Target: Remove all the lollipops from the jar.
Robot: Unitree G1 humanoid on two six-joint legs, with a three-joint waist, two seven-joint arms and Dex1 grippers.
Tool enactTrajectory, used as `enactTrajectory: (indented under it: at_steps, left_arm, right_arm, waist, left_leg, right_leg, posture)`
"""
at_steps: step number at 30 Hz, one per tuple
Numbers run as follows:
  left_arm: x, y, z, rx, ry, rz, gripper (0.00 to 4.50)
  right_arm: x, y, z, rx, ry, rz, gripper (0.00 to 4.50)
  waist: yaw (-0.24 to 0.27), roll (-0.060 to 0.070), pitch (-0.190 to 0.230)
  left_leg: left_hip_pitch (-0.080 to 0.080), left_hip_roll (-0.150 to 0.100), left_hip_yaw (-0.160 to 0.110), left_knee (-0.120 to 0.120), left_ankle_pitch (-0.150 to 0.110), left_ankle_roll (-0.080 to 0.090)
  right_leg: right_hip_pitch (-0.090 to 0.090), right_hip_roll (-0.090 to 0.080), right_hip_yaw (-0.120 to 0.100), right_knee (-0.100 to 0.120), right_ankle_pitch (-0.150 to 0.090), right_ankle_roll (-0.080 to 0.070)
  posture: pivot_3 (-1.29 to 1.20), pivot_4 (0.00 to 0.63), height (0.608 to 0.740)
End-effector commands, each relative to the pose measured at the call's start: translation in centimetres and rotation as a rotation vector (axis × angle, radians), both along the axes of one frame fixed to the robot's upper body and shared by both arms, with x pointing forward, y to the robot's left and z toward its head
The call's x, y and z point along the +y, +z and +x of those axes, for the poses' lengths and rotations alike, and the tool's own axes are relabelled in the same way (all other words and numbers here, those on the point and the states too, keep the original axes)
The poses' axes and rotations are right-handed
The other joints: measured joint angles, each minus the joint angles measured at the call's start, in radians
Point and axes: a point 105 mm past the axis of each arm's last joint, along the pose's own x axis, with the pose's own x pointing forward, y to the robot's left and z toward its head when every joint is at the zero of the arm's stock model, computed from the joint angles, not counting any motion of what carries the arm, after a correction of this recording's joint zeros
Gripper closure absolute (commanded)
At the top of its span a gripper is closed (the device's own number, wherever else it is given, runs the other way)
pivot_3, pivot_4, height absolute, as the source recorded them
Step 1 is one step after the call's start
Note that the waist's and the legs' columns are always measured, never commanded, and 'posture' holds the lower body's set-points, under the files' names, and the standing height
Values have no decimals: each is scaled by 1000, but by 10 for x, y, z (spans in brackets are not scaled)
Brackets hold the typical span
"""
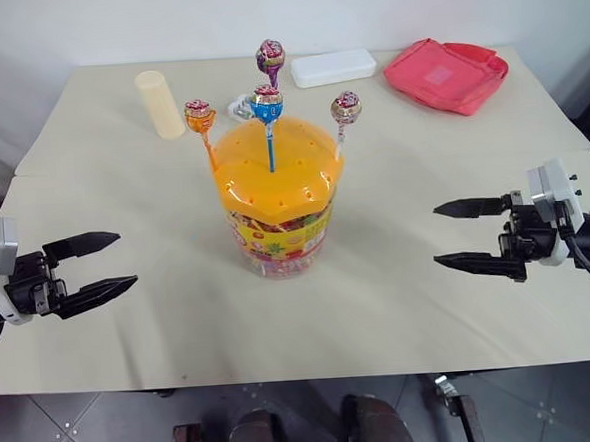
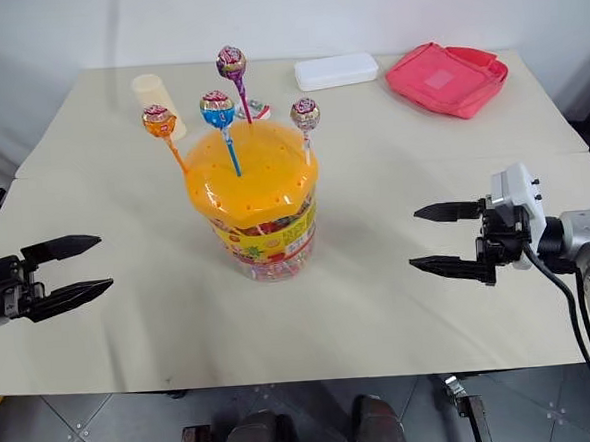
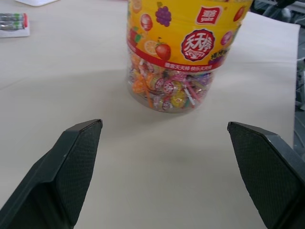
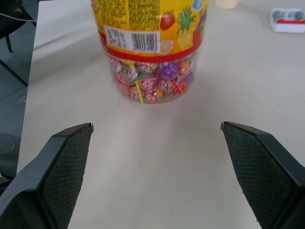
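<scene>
Left eye view: a cream table [image 1: 161, 319] made of two boards, with a seam running across on the left, stands against a pale wall; grey floor tiles show below its near edge. The jar [image 1: 275, 222] stands upright near the middle of the table, orange domed lid on. Four lollipops stand in the lid's holes: orange [image 1: 199, 116] at the left, blue [image 1: 266, 104] in the middle, purple [image 1: 270, 55] behind it and highest, silvery-pink [image 1: 345, 107] at the right. A pale cylinder [image 1: 159, 104] stands behind and left of the jar. A white box [image 1: 333, 67] and a red pouch [image 1: 445, 73] lie near the far edge. The left gripper [image 1: 102, 265] hovers over the table's left side, fingers spread and empty, pointing at the jar, well apart from it.

Right eye view: the right gripper [image 2: 432, 238] hovers on the right side, fingers likewise apart with nothing between them, aimed at the jar and well apart from it.

Left wrist view: both fingers [image 3: 76, 167] frame bare table, the jar's printed label and wrapped sweets ahead.

Right wrist view: fingers [image 4: 66, 167] wide apart; the jar's barcode side lies ahead on the table, dark floor beyond the edge.
</scene>
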Motion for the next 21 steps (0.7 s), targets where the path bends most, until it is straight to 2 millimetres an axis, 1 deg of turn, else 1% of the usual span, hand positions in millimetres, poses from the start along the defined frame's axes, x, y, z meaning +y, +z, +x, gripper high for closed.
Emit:
enactTrajectory:
  at_steps: [1, 2, 4, 6, 11, 13, 14, 16, 18, 19, 21]
  left_arm:
    - [-3, 13, -6, -27, -35, -4, 22]
    - [-2, 14, -4, -37, -14, 12, 22]
    - [-3, 21, -3, -34, 5, -14, 22]
    - [-4, 24, -1, -20, 20, -27, 22]
    - [-14, 40, 2, -83, 5, 14, 22]
    - [-27, 50, 2, -56, -57, 25, 22]
    - [-34, 58, 3, -79, -86, 28, 22]
    - [-39, 65, 5, -111, -108, 29, 22]
    - [-60, 78, 14, -171, -189, 26, 22]
    - [-70, 84, 18, -195, -224, 25, 22]
    - [-86, 91, 26, -231, -276, 19, 22]
  right_arm:
    - [0, 16, -5, -52, 11, 19, 0]
    - [0, 16, -5, -51, 5, 21, 0]
    - [-1, 17, -5, -53, -5, 22, 0]
    - [-1, 19, -4, -57, -11, 24, 0]
    - [4, 23, -4, -58, -17, 18, 0]
    - [8, 29, -5, -118, -9, 1, 0]
    - [11, 33, -9, -87, 25, 21, 0]
    - [15, 36, -14, -32, 67, 48, 0]
    - [22, 59, -24, -76, 155, 186, 0]
    - [24, 64, -27, -95, 179, 212, 0]
    - [27, 68, -29, -114, 196, 214, 0]
  waist:
    - [-1, 0, 0]
    - [-1, 0, 0]
    - [-1, 0, 0]
    - [0, 0, 0]
    - [1, 0, 0]
    - [1, 0, 0]
    - [1, 0, 0]
    - [2, 0, 0]
    - [3, 0, 0]
    - [6, 0, 0]
    - [10, -1, 0]
  left_leg:
    - [0, 0, 0, 0, 0, 0]
    - [0, 0, 0, 0, 0, 0]
    - [0, 0, 0, 0, 0, 0]
    - [0, 0, 0, 0, 0, 0]
    - [0, 0, -1, 0, 0, 0]
    - [0, 0, -1, 1, 0, 0]
    - [0, 0, -1, 1, 0, 0]
    - [0, -1, -1, 1, 0, 0]
    - [0, -1, -1, 1, 0, 0]
    - [0, -1, -2, 1, 0, 0]
    - [-1, -1, -3, 6, 0, 0]
  right_leg:
    - [0, 0, 0, 0, 0, 0]
    - [0, 0, 0, 0, 0, 0]
    - [0, 0, 0, 0, 0, 0]
    - [0, 0, 0, 0, 0, 0]
    - [0, 0, 0, 1, 0, 0]
    - [0, 0, 0, 1, 0, 0]
    - [0, 0, 0, 1, 0, 0]
    - [0, -1, 0, 1, 0, 0]
    - [0, -1, 1, 2, 0, 0]
    - [0, -1, 0, 2, 0, 0]
    - [0, -1, -1, 5, 0, 0]
  posture:
    - [0, 150, 740]
    - [0, 150, 740]
    - [0, 150, 740]
    - [0, 150, 740]
    - [0, 150, 740]
    - [0, 150, 740]
    - [0, 150, 740]
    - [0, 150, 740]
    - [0, 150, 740]
    - [0, 150, 740]
    - [0, 150, 740]
